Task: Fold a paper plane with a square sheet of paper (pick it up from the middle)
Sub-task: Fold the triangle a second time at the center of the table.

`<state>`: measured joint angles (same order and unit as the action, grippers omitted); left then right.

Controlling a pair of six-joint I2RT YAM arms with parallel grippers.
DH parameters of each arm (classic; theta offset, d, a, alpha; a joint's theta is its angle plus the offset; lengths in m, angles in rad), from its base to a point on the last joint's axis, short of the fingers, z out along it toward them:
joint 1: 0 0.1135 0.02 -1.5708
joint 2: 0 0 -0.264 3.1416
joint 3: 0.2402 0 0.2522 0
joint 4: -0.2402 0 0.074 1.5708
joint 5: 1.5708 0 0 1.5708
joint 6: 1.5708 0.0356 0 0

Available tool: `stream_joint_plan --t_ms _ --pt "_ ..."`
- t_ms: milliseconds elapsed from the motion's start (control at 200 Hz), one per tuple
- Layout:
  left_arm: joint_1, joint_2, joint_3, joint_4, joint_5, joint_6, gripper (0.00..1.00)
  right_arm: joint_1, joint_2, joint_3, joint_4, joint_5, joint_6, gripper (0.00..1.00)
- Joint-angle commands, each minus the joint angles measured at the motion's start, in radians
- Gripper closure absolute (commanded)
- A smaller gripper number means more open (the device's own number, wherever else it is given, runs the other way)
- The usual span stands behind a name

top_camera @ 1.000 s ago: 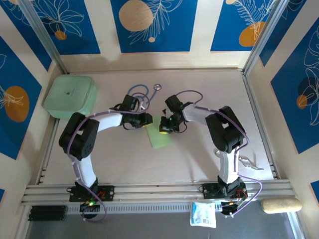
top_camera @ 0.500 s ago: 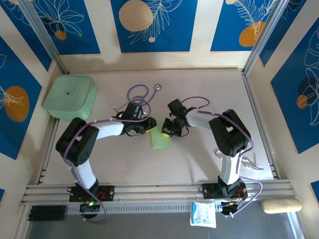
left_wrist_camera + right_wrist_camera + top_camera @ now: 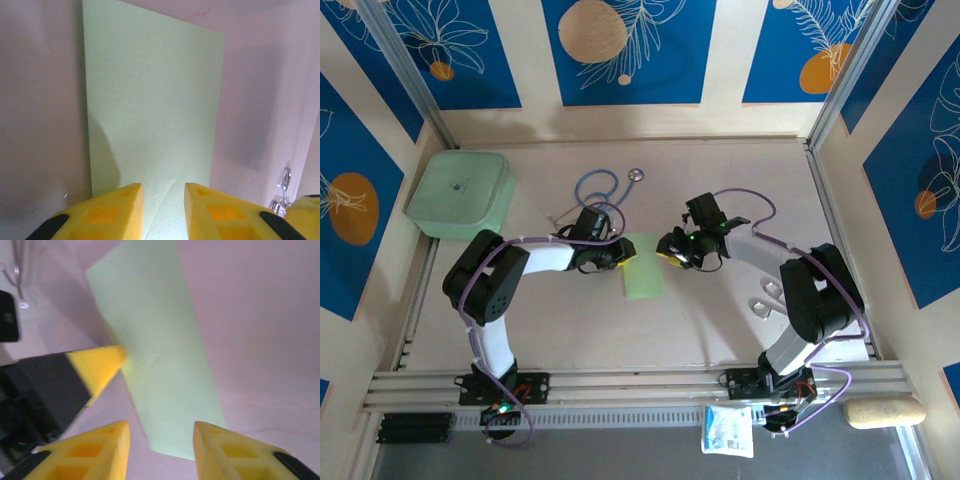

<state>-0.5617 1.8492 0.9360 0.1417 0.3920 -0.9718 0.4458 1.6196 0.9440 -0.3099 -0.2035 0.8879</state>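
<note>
The square sheet of paper (image 3: 642, 272) lies flat on the table as a narrow pale green rectangle, folded over on itself. In the left wrist view the paper (image 3: 155, 100) stretches away from my left gripper (image 3: 164, 192), whose yellow fingers stand a little apart over its near end, with a faint crease between them. From above, the left gripper (image 3: 619, 255) sits at the paper's upper left edge. My right gripper (image 3: 669, 250) is just right of the paper, open. In the right wrist view the right gripper (image 3: 161, 427) holds nothing, and the paper (image 3: 160, 350) lies just ahead of it. No paper plane shape shows.
A thick mint-green box (image 3: 460, 193) stands at the back left. A blue stethoscope (image 3: 600, 187) lies behind the left gripper. A small metal object (image 3: 768, 297) rests near the right arm. Metal rails border the table's sides and front.
The right gripper has opened and drawn back to the right off the paper, its arm swinging outward. The left gripper has settled lower onto the paper's left edge.
</note>
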Motion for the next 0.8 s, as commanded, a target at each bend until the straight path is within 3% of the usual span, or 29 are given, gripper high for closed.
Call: stream_joint_plan --t_ms 0,795 --pt "-0.011 0.023 -0.009 -0.010 -0.029 -0.006 0.73 -0.010 -0.023 -0.034 -0.060 -0.060 -0.058 0.59" --pt "-0.011 0.067 -0.046 -0.054 -0.070 -0.050 0.78 0.032 0.054 -0.077 -0.081 -0.173 -0.129 0.59"
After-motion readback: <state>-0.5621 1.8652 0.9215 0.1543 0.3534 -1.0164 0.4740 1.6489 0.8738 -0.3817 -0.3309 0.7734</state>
